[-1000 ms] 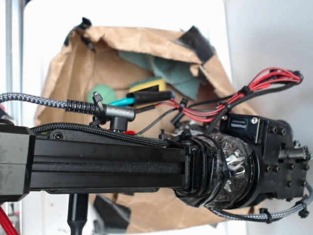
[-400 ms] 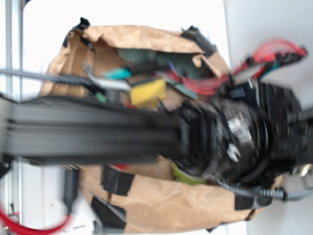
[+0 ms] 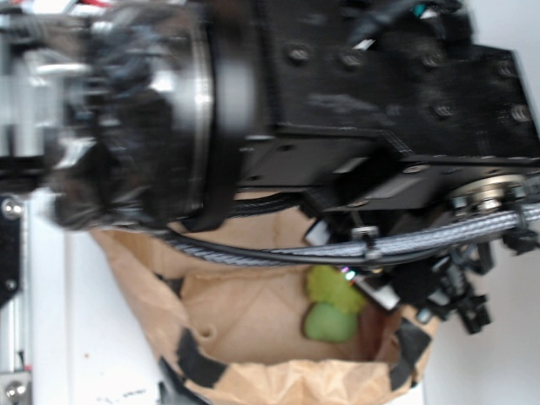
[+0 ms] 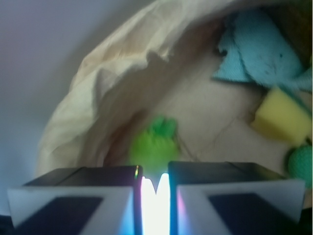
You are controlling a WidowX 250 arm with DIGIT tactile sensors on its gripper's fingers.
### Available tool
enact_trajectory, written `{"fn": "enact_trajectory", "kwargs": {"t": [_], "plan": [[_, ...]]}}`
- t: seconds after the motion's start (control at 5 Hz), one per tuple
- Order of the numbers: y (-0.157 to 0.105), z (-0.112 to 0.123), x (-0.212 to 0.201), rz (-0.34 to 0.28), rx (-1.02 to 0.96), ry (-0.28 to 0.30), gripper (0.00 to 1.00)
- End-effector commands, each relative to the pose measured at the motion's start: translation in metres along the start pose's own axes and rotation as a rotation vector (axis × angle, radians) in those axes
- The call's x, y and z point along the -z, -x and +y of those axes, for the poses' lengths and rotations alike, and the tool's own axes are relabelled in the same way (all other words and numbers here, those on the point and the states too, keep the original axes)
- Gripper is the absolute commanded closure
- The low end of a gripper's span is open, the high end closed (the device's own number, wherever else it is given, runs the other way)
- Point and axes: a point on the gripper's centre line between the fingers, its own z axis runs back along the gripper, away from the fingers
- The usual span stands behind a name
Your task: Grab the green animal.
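Although the tool (image 4: 155,182) fills the bottom of the wrist view, its two pads stand nearly together with only a thin bright slit between them, gripping nothing. Just beyond that slit lies the green animal (image 4: 154,144), on the floor of the crumpled brown paper bag (image 4: 112,83) and close against its near wall. In the exterior view the green animal (image 3: 331,305) shows beside the arm's cables, inside the bag's taped rim (image 3: 253,380).

As I judge it, the main risk is the narrow gap: lowered like this, the pads would press on top of the plush and shove it into the paper instead of straddling it. The bag wall is close enough that a finger could snag or drag the paper. The yellow sponge (image 4: 281,115), the teal ball (image 4: 301,166) and the blue-green cloth (image 4: 259,49) lie well apart to the right, so a wrong pick seems unlikely.

A second ago the arm lay across the middle of the exterior view, hiding the toy; now the wrist has swung toward the upper part, and the toy is exposed beneath it.
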Motion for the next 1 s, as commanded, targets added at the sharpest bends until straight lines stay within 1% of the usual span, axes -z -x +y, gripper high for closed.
{"fn": "enact_trajectory", "kwargs": {"t": [0.0, 0.2, 0.8], "plan": [[-0.016, 0.018, -0.027, -0.046, 0.005, 0.052, 0.0], [-0.014, 0.012, -0.006, -0.075, 0.059, -0.025, 0.0], [-0.014, 0.012, -0.006, -0.075, 0.059, -0.025, 0.0]]}}
